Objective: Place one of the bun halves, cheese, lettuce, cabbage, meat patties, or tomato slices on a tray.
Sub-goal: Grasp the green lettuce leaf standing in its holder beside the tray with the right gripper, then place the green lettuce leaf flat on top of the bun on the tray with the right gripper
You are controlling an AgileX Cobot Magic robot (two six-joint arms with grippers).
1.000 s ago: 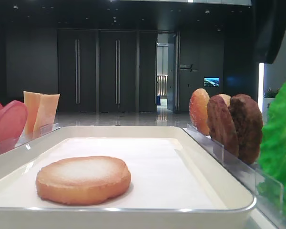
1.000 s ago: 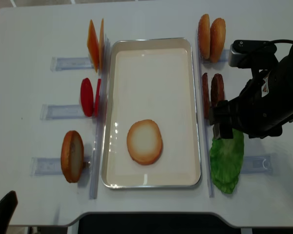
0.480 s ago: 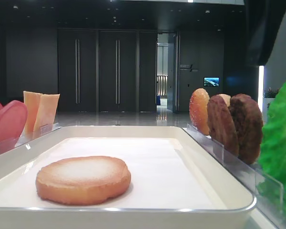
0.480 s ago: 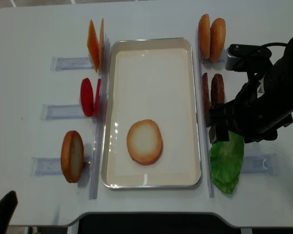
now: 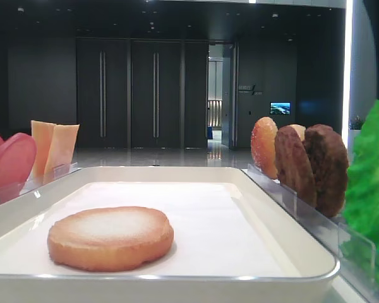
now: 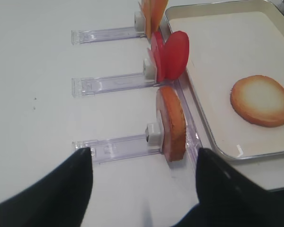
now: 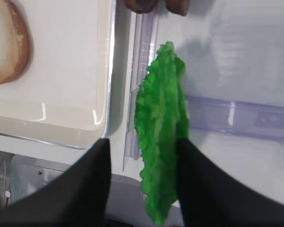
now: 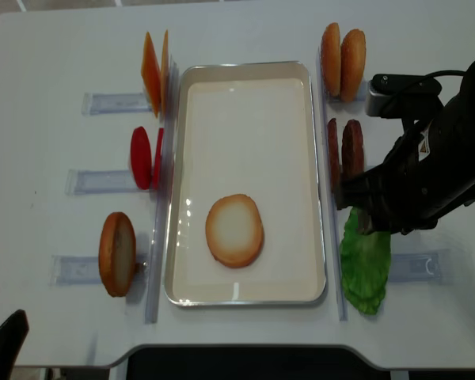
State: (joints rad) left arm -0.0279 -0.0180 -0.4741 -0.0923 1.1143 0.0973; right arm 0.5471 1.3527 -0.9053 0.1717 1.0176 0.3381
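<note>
Now grasping stage: right hand (image 7: 144,177) closing around upright lettuce (image 7: 162,127) just right of tray (image 8: 317,170), grip not yet certain. Next: pinch firmly, lift clear of holder, carry over tray beside bun (image 8: 234,230).

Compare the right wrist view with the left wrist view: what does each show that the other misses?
Only the right wrist view shows the lettuce upright between the right gripper's fingers. Only the left wrist view shows the tomato slices and a bun half standing in holders. Both show the tray with a bun half lying flat on it.
</note>
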